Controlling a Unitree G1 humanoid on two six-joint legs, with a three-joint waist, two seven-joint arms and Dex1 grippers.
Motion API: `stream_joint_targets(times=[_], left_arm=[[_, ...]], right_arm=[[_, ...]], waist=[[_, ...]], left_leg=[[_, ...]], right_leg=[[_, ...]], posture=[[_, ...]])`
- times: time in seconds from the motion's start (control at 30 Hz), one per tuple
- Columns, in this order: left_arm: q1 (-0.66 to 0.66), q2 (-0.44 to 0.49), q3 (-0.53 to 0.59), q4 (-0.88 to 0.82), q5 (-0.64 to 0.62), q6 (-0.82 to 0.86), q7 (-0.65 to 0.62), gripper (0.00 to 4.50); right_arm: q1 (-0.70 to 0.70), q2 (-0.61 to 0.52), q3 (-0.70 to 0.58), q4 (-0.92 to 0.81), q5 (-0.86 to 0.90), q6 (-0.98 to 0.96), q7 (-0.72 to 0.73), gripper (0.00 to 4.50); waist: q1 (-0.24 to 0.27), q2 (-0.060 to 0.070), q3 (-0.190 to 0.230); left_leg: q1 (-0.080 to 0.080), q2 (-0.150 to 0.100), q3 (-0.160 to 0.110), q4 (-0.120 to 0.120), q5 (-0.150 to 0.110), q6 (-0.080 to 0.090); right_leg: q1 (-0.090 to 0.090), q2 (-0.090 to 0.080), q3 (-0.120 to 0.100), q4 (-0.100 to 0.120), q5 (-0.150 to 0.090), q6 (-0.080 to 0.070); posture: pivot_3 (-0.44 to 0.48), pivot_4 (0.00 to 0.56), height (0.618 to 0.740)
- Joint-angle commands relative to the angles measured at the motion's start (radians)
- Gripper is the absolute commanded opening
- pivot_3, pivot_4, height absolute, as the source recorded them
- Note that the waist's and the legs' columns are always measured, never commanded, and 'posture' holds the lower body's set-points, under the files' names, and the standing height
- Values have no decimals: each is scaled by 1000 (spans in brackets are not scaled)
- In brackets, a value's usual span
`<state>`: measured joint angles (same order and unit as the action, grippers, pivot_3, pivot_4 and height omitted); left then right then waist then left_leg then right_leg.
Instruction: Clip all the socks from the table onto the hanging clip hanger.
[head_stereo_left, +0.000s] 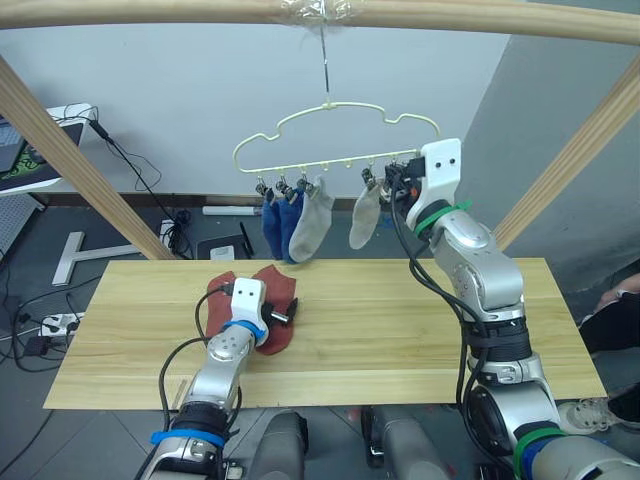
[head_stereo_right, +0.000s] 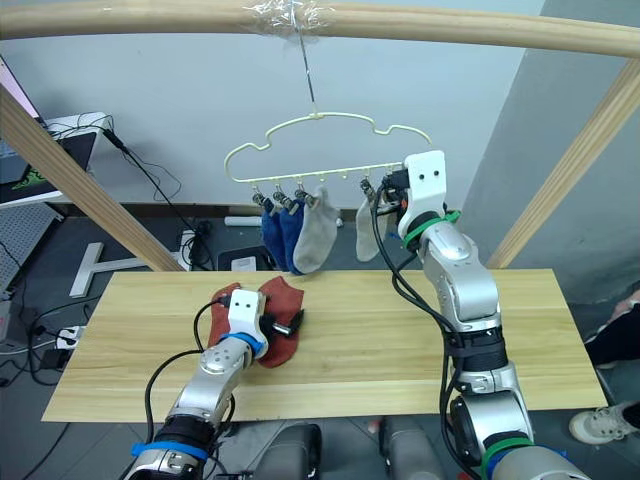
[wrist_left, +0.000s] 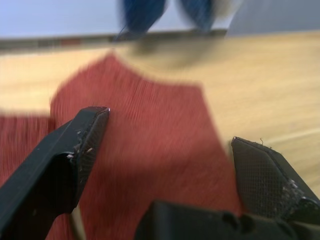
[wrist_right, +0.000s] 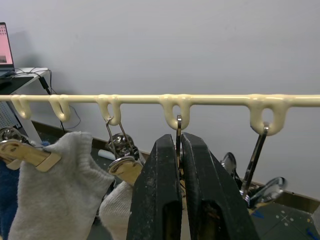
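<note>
**Right jaws pinch a clip; left jaws spread over red socks**

The right gripper (wrist_right: 181, 165) is raised to the clip hanger (head_stereo_left: 330, 135), its jaws pressed together on the wire stem of a clip (wrist_right: 178, 131) under the hanger's right end. The left gripper (wrist_left: 170, 145) sits low on the desk (head_stereo_left: 420, 330), jaws wide apart and holding nothing, straddling the rust-red socks (head_stereo_left: 278, 300) lying left of centre. Already clipped along the bar: two blue socks (head_stereo_left: 280, 225) at the left, then a grey sock (head_stereo_left: 312, 225), and another grey sock (head_stereo_left: 365, 218) just left of the right gripper. The hanger's hook hangs from a wooden pole (head_stereo_left: 200, 12) overhead.
</note>
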<state>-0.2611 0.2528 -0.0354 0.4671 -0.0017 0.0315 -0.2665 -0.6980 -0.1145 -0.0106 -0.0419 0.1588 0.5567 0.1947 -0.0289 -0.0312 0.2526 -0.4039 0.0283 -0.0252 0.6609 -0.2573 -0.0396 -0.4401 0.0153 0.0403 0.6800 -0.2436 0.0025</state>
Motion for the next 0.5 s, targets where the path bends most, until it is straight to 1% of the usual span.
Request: stream_joint_targets(times=[0.03,0.07,0.17,0.27,0.37,0.5], left_arm=[[7,-2,20,20,-1,-1,17,4500],[11,-9,26,24,-13,18,9,4500],[20,-32,47,27,-54,55,-5,3995],[26,-38,54,25,-64,75,-18,3171],[38,-45,58,9,-80,88,-36,2165],[53,-34,32,-14,-51,84,-54,1016]], right_arm=[[-7,-8,-11,-60,9,-1,-3,15],[-6,-7,-12,-61,8,0,-5,15],[-5,1,-20,-63,13,7,-17,0],[-7,9,-28,-62,20,15,-25,0],[-7,7,-28,-61,22,18,-26,0],[-13,-3,-29,-49,27,15,-24,0]], waist=[[0,0,0],[0,0,0],[-1,0,0],[-1,0,0],[-1,0,0],[-1,0,0]], left_leg=[[0,0,0,0,0,0],[0,0,0,0,0,0],[2,0,0,0,0,0],[2,0,0,0,0,0],[2,0,0,0,0,0],[2,0,0,0,0,0]], right_leg=[[0,0,0,0,0,0],[0,0,0,0,0,0],[1,0,0,0,-1,1],[2,0,0,0,-2,3],[2,0,0,0,-2,4],[2,0,1,0,-2,4]], posture=[[27,238,740],[27,238,740],[27,238,740],[27,238,740],[27,238,740],[27,247,740]])
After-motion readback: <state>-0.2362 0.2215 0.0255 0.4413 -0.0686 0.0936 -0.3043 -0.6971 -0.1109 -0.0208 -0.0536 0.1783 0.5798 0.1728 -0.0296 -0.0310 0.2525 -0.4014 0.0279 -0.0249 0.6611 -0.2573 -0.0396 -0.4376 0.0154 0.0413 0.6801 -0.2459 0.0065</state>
